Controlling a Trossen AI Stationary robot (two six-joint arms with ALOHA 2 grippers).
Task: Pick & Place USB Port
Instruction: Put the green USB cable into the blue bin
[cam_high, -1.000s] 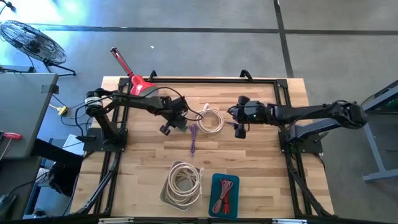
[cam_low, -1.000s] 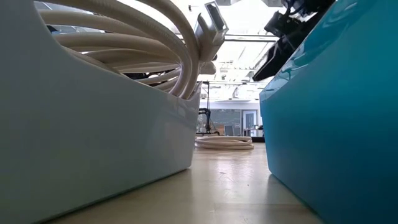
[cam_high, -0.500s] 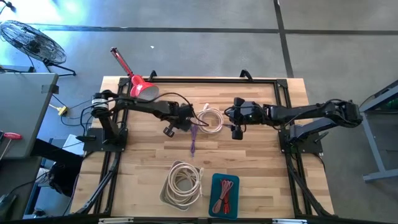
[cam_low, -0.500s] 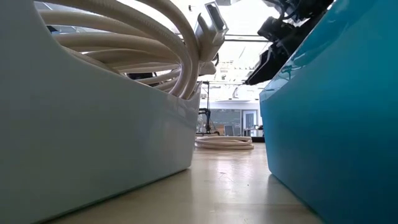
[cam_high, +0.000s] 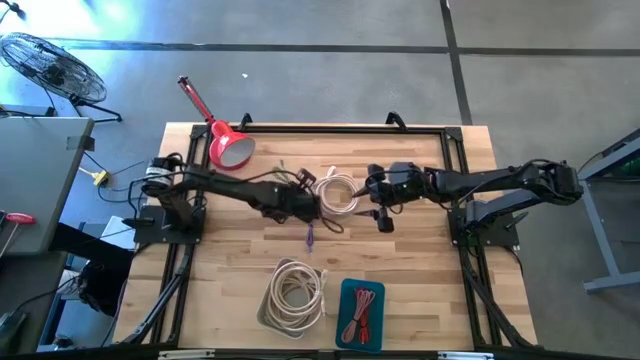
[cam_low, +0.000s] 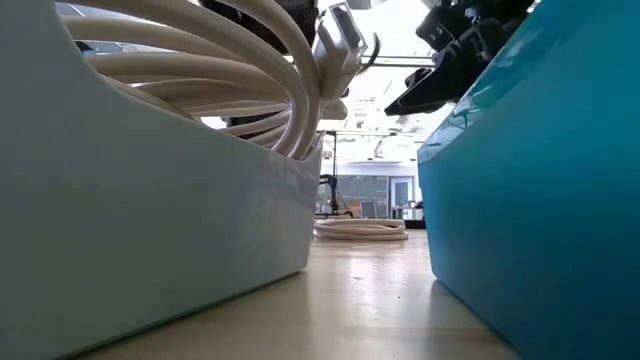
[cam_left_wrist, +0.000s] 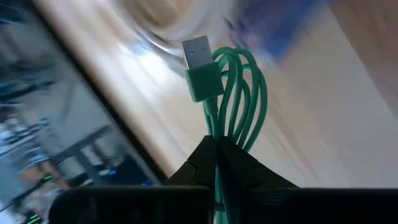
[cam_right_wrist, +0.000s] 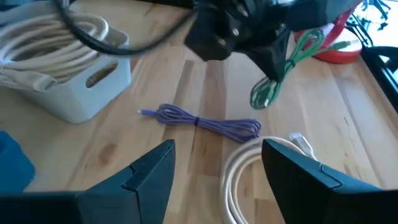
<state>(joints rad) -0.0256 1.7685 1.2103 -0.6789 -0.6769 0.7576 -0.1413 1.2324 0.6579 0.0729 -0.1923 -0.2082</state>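
A green USB cable (cam_left_wrist: 233, 87), coiled in loops with a silver plug (cam_left_wrist: 198, 51), is in my left gripper (cam_left_wrist: 217, 149), which is shut on it over the table's middle (cam_high: 305, 205). The right wrist view shows that gripper (cam_right_wrist: 270, 59) from the front, the green loops (cam_right_wrist: 267, 93) dangling under it. My right gripper (cam_high: 385, 218) stands open to the right of it, fingers (cam_right_wrist: 149, 177) spread wide and nothing between them. A purple cable (cam_high: 310, 236) and a white coiled cable (cam_high: 338, 190) lie on the wood. My left gripper pinches the green cable's bundled loops (cam_left_wrist: 219, 132) between its two fingers, several strands together. The fingers slant down from the table's left. The plug end and loop ends stick out past the fingertips, and the bundle is lifted clear of the table, with a tail (cam_right_wrist: 311, 43) trailing back.
A white bin (cam_high: 295, 295) of white cables and a blue bin (cam_high: 360, 312) of red cables stand near the front edge. A red scoop-like thing (cam_high: 225, 145) lies at the far left. The black frame (cam_high: 455, 150) borders the table.
My left gripper has swung toward the table's right, risen and turned, carrying the green cable up off the wood to above the purple cable. My right gripper has moved a little toward the front and left, turning slightly.
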